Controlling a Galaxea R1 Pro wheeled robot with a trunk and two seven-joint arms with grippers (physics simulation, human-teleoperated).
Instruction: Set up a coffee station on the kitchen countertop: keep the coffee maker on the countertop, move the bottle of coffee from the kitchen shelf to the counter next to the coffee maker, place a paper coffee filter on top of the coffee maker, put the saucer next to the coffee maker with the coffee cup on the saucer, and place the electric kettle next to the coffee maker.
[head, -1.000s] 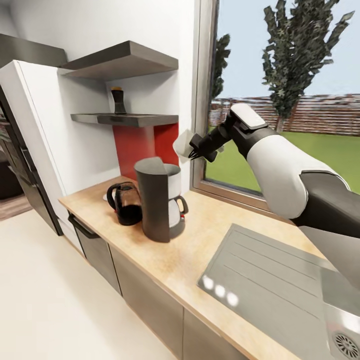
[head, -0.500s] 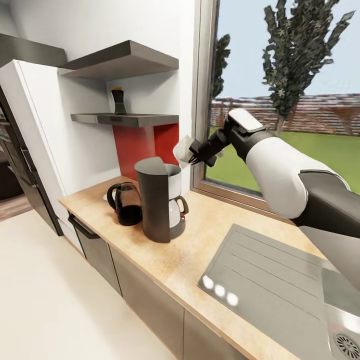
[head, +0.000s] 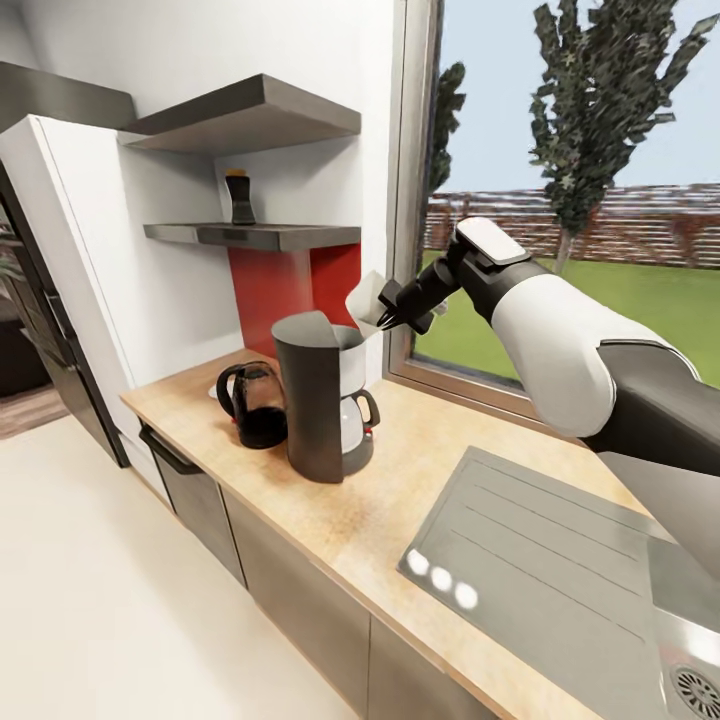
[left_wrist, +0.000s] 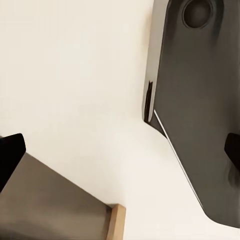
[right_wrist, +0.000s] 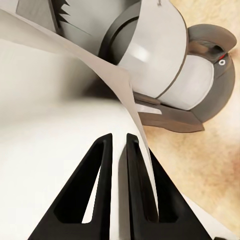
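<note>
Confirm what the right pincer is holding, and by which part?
The right pincer is shut on the paper coffee filter, pinching its thin wall near one edge, above the coffee maker.

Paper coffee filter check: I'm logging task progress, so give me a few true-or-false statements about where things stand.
1. The right gripper pinches the paper coffee filter. True.
2. The filter already lies on top of the coffee maker. False: it is held in the air, above and beside the maker's top.
3. The bottle of coffee stands on the countertop. False: it is on the kitchen shelf.
4. The electric kettle stands on the countertop beside the coffee maker. True.
</note>
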